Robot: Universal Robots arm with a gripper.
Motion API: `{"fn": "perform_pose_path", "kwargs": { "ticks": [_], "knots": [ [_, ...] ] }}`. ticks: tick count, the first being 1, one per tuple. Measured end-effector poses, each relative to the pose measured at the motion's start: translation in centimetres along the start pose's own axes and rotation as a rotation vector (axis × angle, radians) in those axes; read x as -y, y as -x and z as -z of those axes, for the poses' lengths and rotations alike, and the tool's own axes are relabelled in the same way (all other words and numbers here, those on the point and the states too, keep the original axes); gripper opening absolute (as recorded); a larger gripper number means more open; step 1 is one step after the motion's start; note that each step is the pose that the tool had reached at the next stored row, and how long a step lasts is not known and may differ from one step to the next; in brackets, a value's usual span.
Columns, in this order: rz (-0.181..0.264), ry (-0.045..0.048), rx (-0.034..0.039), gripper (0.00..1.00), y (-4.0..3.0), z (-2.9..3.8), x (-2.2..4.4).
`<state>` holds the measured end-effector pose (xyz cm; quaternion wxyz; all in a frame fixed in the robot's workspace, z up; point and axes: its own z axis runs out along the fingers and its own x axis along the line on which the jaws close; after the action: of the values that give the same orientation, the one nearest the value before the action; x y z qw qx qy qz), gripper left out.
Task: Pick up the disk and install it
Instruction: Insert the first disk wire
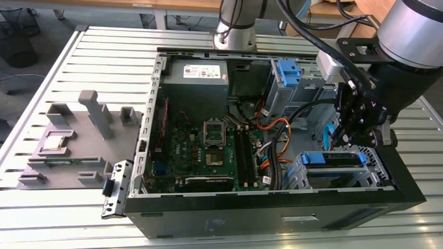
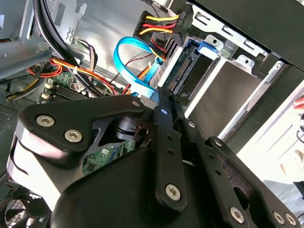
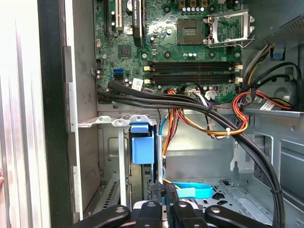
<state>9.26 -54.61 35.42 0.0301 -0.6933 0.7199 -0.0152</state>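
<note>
The disk, seen by its bright blue frame, sits in the metal drive cage at the case's corner on the exterior view's right. In the first wrist view the blue frame end stands slotted in the bay. In the second wrist view the disk's edge lies in the cage under a blue tab. My gripper hangs just above the cage, slightly toward the case's middle. Its black fingers look nearly shut with something thin between them. The gripper is clear of the disk.
The open computer case lies on a slatted metal table. Bundled cables and a light blue ribbon cable run beside the cage. Another blue bracket sits in the upper bay. A grey fixture tray lies at the exterior view's left.
</note>
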Motion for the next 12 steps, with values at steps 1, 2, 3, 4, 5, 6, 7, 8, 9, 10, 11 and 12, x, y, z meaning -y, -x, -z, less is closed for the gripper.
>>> {"fn": "perform_pose_path", "kwargs": {
  "ticks": [1,2,3,4,5,6,7,8,9,10,11,12],
  "knots": [
    [0.0,0.0,0.0,0.16,0.0,0.0,0.0],
    [0.0,0.0,0.0,0.16,0.0,-0.01,0.0],
    [0.0,0.0,0.0002,0.16,0.0,-0.05,0.0],
    [0.0,-0.0002,0.0004,0.16,0.0,-0.1,0.0],
    [0.0,-0.001,0.0004,0.16,-0.01,-0.18,-0.01],
    [0.0,-0.002,0.0003,0.16,-0.01,-0.27,-0.02],
    [0.001,-0.0038,0.0003,0.16,-0.01,-0.37,-0.03],
    [0.001,-0.0059,0.0005,0.16,-0.01,-0.48,-0.04],
    [0.003,-0.0084,0.0006,0.16,-0.01,-0.56,-0.05],
    [0.004,-0.0116,0.0006,0.16,-0.01,-0.63,-0.06],
    [0.006,-0.0142,0.0008,0.16,-0.01,-0.68,-0.05],
    [0.007,-0.0163,0.001,0.16,-0.02,-0.72,-0.05]
  ]
}}
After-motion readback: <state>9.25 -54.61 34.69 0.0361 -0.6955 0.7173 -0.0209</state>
